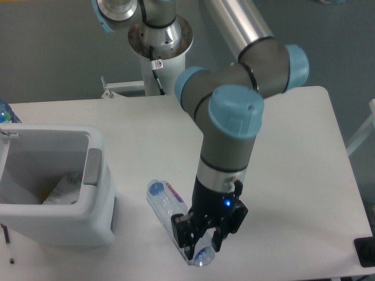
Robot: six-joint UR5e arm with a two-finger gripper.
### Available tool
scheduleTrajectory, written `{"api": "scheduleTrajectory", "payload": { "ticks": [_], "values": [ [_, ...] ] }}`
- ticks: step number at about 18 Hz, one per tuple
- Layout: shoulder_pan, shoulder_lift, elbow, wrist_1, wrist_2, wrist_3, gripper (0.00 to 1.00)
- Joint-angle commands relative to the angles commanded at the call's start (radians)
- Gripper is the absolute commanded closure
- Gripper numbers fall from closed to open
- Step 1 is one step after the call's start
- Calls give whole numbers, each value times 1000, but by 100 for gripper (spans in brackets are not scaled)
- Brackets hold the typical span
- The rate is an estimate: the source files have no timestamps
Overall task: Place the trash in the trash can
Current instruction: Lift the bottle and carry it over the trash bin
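Note:
A clear plastic bottle (170,208) with a blue cap and red-lettered label lies slanted, cap toward the upper left, base toward the table's front edge. My gripper (198,241) points down and is shut on the bottle near its base; the bottle looks slightly lifted off the table. The trash can (58,212), a large white bin with a grey side panel, stands at the left, a short way from the bottle's cap. Inside it lies a crumpled clear wrapper (61,190) with a white label.
The arm's white pedestal (158,64) rises behind the table's back edge. The top of another blue-capped bottle (6,111) shows at the far left edge. A black object (366,252) sits at the front right corner. The table's front edge runs just below the gripper.

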Motion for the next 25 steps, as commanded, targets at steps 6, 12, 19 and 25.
{"api": "scheduleTrajectory", "payload": {
  "ticks": [6,12,19,25],
  "values": [
    [11,66,2,5,-110,3,52],
    [14,85,6,101,-175,0,51],
    [0,118,12,104,-213,-2,50],
    [-64,118,8,126,-244,-3,48]
  ]
}}
